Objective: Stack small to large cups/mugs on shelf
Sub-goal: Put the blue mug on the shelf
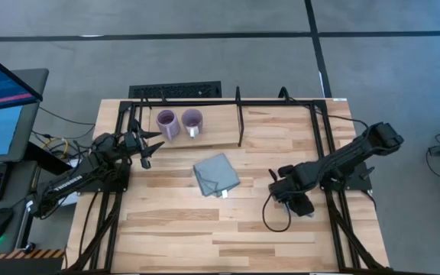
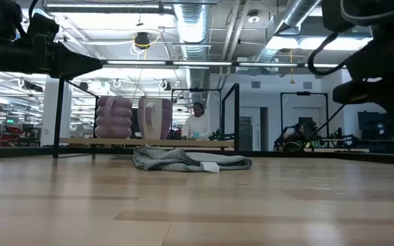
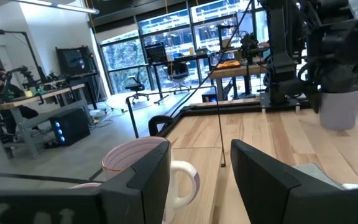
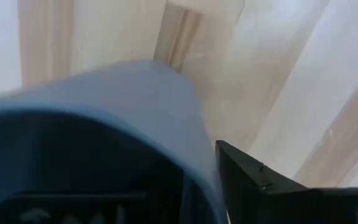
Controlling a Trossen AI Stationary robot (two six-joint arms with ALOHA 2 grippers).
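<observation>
Pale wood planks, glued in strips with visible grain, make the tabletop (image 1: 228, 221), and around it the floor is smooth grey concrete. At the far side lies the shelf (image 1: 273, 126), a flat light wood board framed by thin black metal rods, with one upright black divider (image 1: 240, 118).

Two mugs stand on the shelf, just beside each other. The darker purple mug has a ribbed, rounded body in the low view. The light purple mug is smooth, with white inside and a white handle. The third one, the blue-grey mug (image 3: 339, 107), is matte and plain; it stands on the tabletop on the right side, well apart from the shelf.

The right gripper (image 1: 296, 200) is low over this blue-grey mug. In the right wrist view the mug's rim fills the picture and one dark finger (image 4: 272, 180) is just outside its wall, so the gripper seems to be around the rim, but I cannot tell if it is clenched on it.

The left gripper (image 1: 147, 153) hovers near the shelf's front edge, close to the two purple mugs. Its fingers (image 3: 272, 177) are spread apart and hold nothing.

Between the arms, a folded grey-blue cloth (image 1: 216, 175) lies crumpled and soft, with a small white label at one corner. I can read no writing on it.
</observation>
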